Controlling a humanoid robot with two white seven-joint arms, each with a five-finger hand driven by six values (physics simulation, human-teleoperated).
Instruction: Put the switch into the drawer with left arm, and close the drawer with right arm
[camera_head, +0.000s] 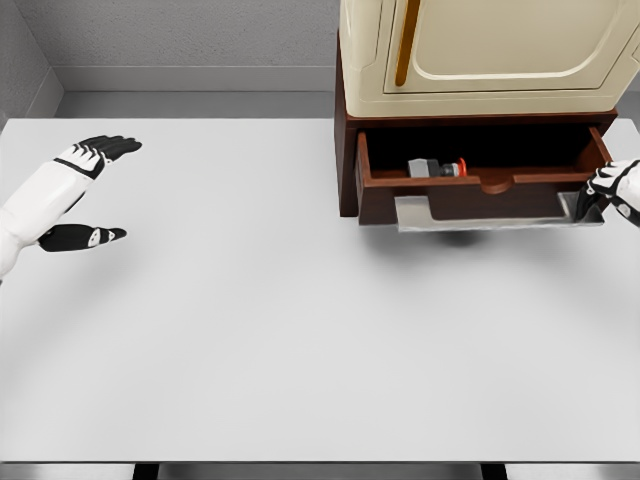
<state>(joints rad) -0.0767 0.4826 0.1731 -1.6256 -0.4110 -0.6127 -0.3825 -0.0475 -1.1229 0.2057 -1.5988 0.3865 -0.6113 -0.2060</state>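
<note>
The switch lies inside the open drawer, well apart from the spread, empty left hand.

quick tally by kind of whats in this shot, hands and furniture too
robot hands: 2, the left hand and the right hand
switch: 1, lying in the drawer
open drawer: 1
cream cabinet: 1
white table: 1
total: 6

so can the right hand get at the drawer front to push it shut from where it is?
Probably yes. The right hand sits at the right end of the open drawer, nothing between them. The switch lies inside, clear of the front.
</note>
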